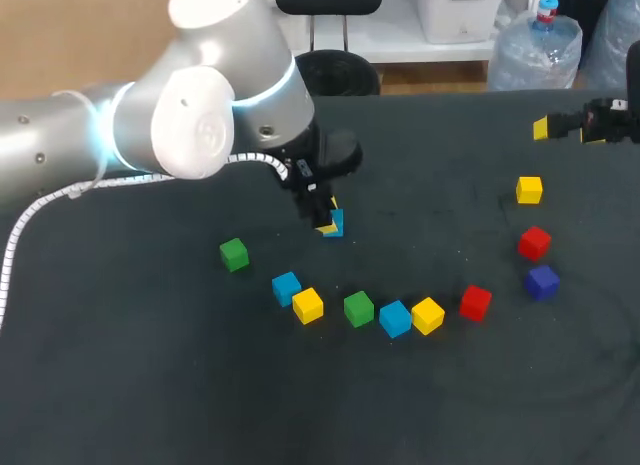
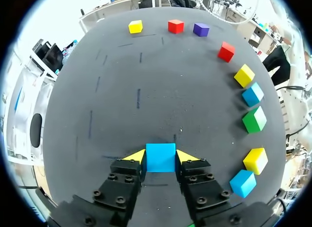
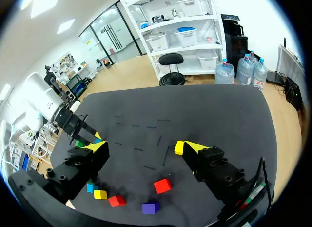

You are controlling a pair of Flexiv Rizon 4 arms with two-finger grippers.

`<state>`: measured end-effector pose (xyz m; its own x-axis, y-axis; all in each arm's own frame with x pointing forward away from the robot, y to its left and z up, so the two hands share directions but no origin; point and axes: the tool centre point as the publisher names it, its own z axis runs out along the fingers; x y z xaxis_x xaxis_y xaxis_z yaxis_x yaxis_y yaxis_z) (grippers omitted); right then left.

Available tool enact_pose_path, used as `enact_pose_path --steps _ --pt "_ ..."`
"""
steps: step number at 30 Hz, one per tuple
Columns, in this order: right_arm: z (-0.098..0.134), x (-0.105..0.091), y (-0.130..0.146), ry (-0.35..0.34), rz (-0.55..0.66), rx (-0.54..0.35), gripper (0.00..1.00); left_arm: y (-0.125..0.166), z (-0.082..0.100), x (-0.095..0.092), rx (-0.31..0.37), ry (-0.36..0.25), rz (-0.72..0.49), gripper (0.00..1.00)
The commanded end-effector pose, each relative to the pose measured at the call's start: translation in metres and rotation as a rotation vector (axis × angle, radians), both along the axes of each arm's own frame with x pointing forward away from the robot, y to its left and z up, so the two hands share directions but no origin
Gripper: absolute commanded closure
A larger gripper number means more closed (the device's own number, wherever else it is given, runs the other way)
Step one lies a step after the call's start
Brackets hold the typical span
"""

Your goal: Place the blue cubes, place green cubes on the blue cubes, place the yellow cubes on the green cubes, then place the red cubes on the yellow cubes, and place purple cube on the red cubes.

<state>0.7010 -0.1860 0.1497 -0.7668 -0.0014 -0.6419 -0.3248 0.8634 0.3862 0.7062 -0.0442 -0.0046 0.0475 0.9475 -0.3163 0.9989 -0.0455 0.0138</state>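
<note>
My left gripper point(image 2: 161, 156) is shut on a blue cube point(image 2: 160, 157), its yellow tips pressing two opposite sides, low over the dark table; in the head view this blue cube point(image 1: 335, 224) is near the table's middle. Ahead of it curves a row: blue cube point(image 1: 286, 287), yellow cube point(image 1: 308, 305), green cube point(image 1: 358, 308), blue cube point(image 1: 395, 318), yellow cube point(image 1: 428, 315), red cube point(image 1: 475, 302). A purple cube point(image 1: 542, 281), a red cube point(image 1: 534, 242) and a yellow cube point(image 1: 529, 190) lie at the right. My right gripper point(image 1: 562, 130) hangs open at the far right, holding nothing.
A single green cube point(image 1: 234, 253) sits apart at the left of the row. The dark table point(image 1: 150, 385) has bare surface at the back middle and along the front. My left arm point(image 1: 210, 105) spans the back left.
</note>
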Motion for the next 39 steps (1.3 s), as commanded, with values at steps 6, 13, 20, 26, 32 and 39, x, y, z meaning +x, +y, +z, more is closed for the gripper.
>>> enact_pose_path --steps 6,13,20,26,32,39 --pt "0.0002 -0.0007 0.0008 -0.001 -0.004 -0.003 0.00 -0.0002 0.0007 -0.0035 0.003 0.009 0.000 1.00" --pt "0.0002 -0.0007 0.0008 -0.001 -0.004 -0.003 0.00 -0.0017 0.0002 -0.0035 0.001 0.007 -0.003 1.00" --pt "0.0002 -0.0007 0.0008 -0.001 -0.004 -0.003 0.00 -0.0013 -0.0008 -0.0039 0.011 0.004 -0.002 1.00" --pt "0.0002 -0.0007 0.0008 -0.001 -0.004 -0.003 0.00 -0.0010 -0.0014 -0.0038 0.028 -0.004 0.007 0.00" --pt "0.0002 -0.0007 0.0008 -0.001 -0.004 -0.003 0.00 -0.0010 -0.0008 -0.0029 0.033 -0.006 0.017 0.00" --pt "0.0002 -0.0007 0.0008 -0.001 -0.004 -0.003 0.00 -0.0007 0.0052 -0.0009 0.029 -0.018 0.028 0.00"
